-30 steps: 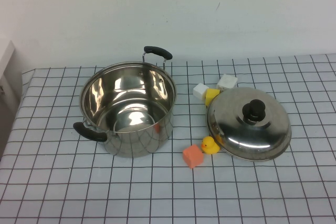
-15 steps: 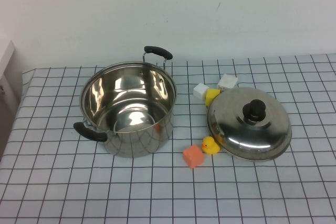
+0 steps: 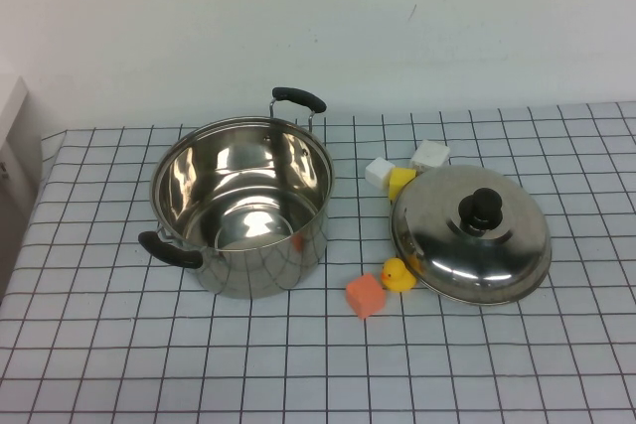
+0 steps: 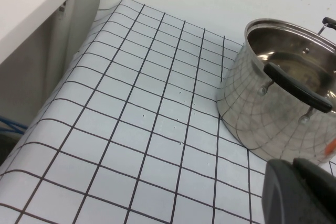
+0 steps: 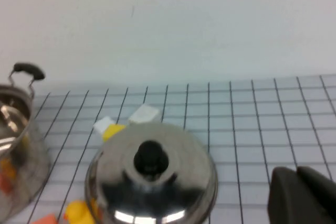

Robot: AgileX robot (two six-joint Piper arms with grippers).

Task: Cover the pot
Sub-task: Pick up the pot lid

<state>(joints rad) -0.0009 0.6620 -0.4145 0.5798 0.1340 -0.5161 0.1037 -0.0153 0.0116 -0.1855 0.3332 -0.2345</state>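
The pot (image 3: 243, 211), large, shiny and open, with two black side handles, stands left of centre on the checked cloth. It also shows in the left wrist view (image 4: 273, 108) and at the edge of the right wrist view (image 5: 10, 124). The domed steel lid (image 3: 472, 235) with a black knob (image 3: 482, 208) lies on the cloth to the pot's right, and shows in the right wrist view (image 5: 152, 177). Neither gripper shows in the high view. My left gripper (image 4: 294, 163) is shut and empty, held up in front of the pot. My right gripper (image 5: 296, 170) is shut and empty, apart from the lid.
An orange cube (image 3: 365, 295) and a yellow duck (image 3: 397, 274) lie between pot and lid at the front. Two white cubes (image 3: 380, 172) (image 3: 430, 155) and a yellow block (image 3: 401, 182) lie behind the lid. The table's left edge drops off beside a white shelf (image 4: 31, 3).
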